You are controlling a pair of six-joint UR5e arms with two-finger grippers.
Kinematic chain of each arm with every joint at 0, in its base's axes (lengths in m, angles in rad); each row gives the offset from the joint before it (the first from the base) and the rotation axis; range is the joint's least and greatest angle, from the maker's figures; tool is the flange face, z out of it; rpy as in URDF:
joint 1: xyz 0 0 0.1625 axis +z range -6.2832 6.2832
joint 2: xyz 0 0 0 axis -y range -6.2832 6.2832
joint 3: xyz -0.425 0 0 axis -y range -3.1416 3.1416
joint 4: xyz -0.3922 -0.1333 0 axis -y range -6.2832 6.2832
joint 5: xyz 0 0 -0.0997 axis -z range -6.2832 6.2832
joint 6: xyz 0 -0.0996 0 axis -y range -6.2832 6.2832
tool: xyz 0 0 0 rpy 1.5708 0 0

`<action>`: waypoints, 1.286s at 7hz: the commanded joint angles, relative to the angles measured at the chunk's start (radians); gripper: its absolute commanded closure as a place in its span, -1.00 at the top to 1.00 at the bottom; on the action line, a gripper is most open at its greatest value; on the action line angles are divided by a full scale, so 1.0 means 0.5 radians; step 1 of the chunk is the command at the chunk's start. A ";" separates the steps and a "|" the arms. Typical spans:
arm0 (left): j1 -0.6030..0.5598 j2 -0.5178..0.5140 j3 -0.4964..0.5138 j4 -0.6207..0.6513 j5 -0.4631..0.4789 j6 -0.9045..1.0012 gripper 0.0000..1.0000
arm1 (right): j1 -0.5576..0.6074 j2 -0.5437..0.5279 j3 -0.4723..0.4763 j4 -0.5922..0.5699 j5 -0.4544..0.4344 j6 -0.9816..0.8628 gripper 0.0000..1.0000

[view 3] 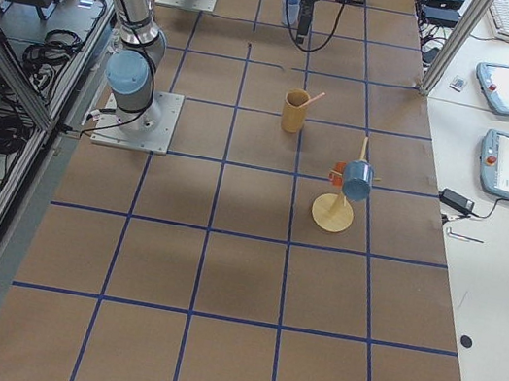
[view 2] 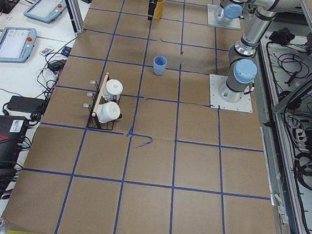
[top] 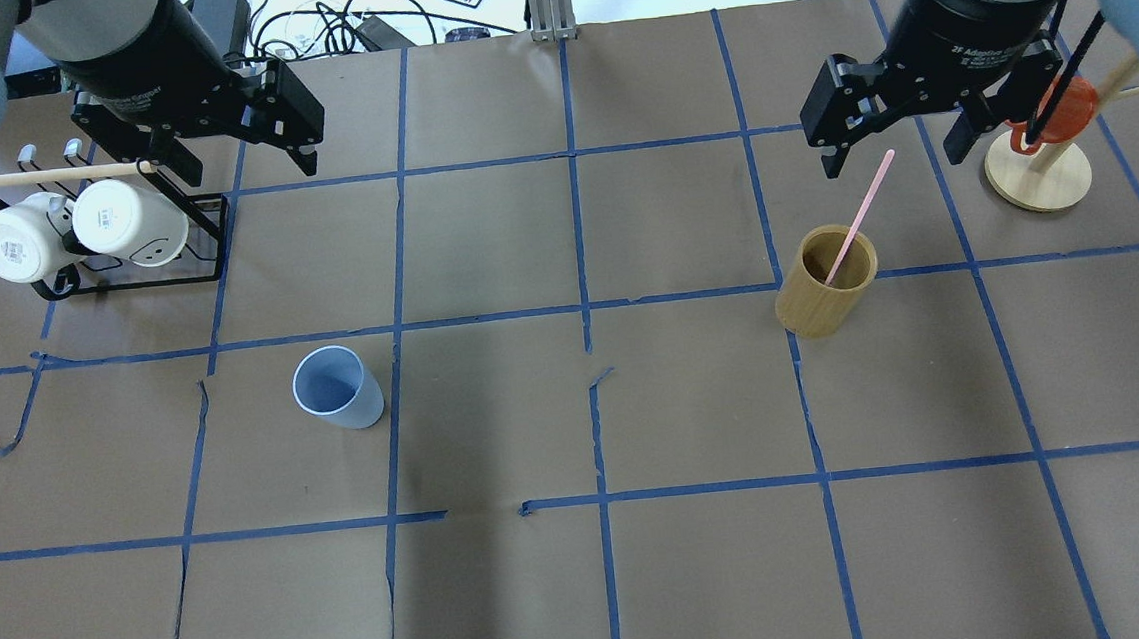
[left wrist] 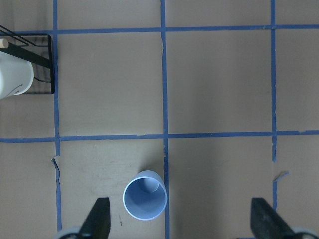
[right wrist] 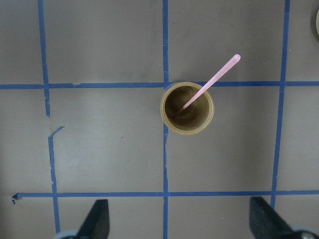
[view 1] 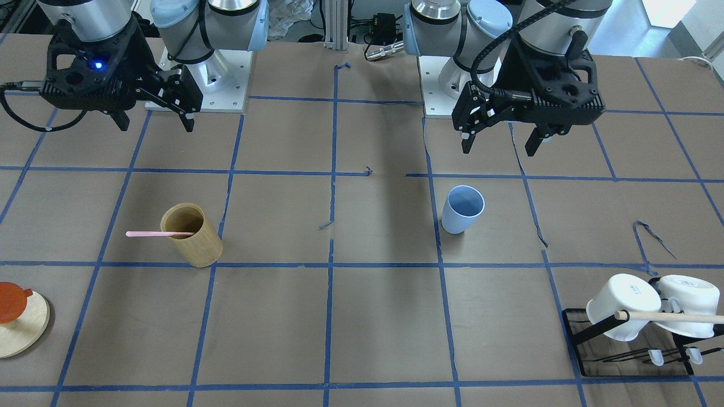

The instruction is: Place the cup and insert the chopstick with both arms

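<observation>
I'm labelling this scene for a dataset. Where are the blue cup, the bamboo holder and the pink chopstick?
blue cup (top: pixel 338 388), overhead view, its open mouth
bamboo holder (top: pixel 814 310), overhead view, its outer wall
pink chopstick (top: pixel 867 198), overhead view, mid-shaft above the holder's rim

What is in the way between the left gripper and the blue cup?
Nothing I can see. The left gripper hangs open in the air, and the blue cup stands by itself on the table.
</observation>
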 commanded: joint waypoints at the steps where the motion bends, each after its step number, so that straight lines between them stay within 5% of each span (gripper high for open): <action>1: -0.003 0.000 -0.007 -0.008 -0.106 -0.023 1.00 | -0.003 0.008 0.002 0.000 -0.010 0.007 1.00; 5: 0.009 0.046 -0.011 -0.069 -0.095 0.005 1.00 | -0.022 0.011 0.002 -0.018 -0.013 0.016 1.00; 6: 0.006 0.031 -0.017 -0.063 -0.092 0.008 1.00 | -0.058 0.066 0.017 -0.045 -0.010 0.320 1.00; 8: 0.055 0.006 -0.074 -0.066 -0.077 0.227 1.00 | -0.092 0.234 0.179 -0.466 -0.016 0.510 1.00; 9: 0.155 0.009 -0.260 -0.024 -0.028 0.371 1.00 | -0.120 0.274 0.280 -0.709 -0.016 0.574 1.00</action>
